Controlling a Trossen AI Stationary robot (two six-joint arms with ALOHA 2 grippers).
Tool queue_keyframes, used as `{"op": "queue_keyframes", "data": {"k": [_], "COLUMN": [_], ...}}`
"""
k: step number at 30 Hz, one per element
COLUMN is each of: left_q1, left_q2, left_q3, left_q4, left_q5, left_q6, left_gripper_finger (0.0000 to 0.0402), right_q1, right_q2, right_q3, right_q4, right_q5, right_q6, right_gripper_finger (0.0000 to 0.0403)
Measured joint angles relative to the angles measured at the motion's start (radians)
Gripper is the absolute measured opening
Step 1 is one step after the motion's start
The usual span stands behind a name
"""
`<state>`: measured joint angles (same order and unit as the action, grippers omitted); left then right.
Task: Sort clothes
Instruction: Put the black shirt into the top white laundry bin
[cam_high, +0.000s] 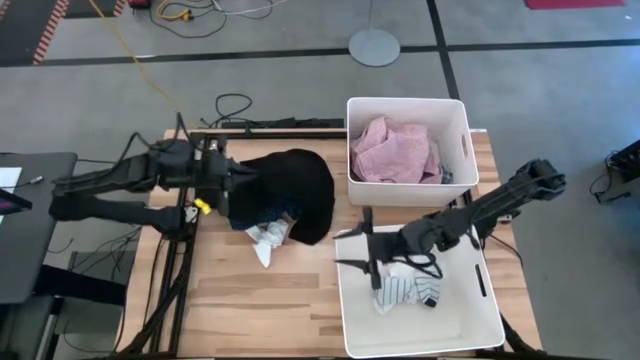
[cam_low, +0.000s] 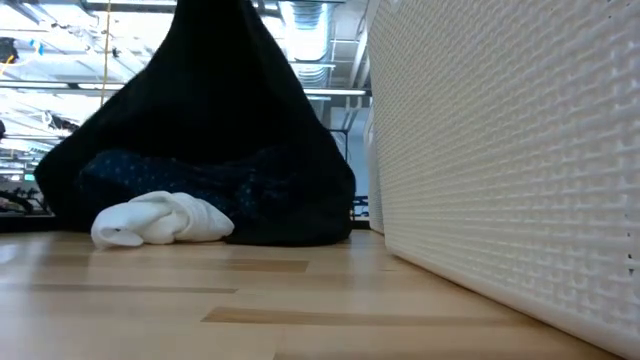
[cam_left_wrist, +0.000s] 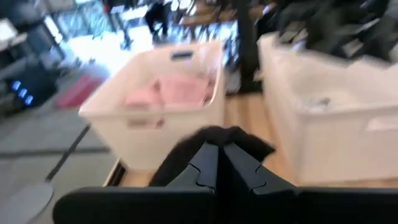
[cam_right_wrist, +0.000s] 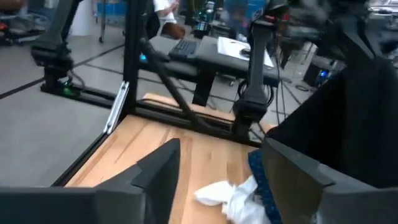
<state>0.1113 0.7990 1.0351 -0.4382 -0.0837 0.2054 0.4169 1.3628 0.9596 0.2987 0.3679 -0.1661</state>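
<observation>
Overhead, the left gripper (cam_high: 232, 186) holds the large black garment (cam_high: 295, 190) pinched between closed fingers, lifted so it hangs as a tent over the table (cam_high: 270, 300); a navy dotted piece (cam_low: 200, 180) and a white sock (cam_low: 160, 220) lie beneath it; the right gripper (cam_high: 362, 264) hovers with jaws spread over the near bin (cam_high: 350, 320), beside a striped white item (cam_high: 405, 290); a pink garment (cam_high: 392, 150) fills the far bin (cam_high: 460, 125).

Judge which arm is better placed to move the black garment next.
Left, probably: the left pincer is shut on the black garment, lifting it. The right pincer hangs open above the near bin.
</observation>
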Motion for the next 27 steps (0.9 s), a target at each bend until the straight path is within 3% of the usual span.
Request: {"op": "queue_keyframes", "data": {"k": [5, 16, 27], "left_q1": [-0.099, -0.241, -0.367], "left_q2": [0.027, 0.148, 0.273], "left_q3": [0.074, 0.212, 0.297], "left_q4": [0.053, 0.071, 0.09], "left_q5": [-0.01, -0.023, -0.029], "left_q6": [0.016, 0.06, 0.124], "left_gripper_finger": [0.0001, 0.0001, 0.0], "right_q1": [-0.076, -0.22, -0.287], "right_q2": [0.023, 0.209, 0.377], "right_q3": [0.001, 0.006, 0.177], "right_q4": [0.013, 0.192, 0.126], "right_q5": [0.001, 0.0, 0.01], "right_q6": [0.041, 0.069, 0.068], "right_gripper_finger": [0.0278, 0.0282, 0.028]}}
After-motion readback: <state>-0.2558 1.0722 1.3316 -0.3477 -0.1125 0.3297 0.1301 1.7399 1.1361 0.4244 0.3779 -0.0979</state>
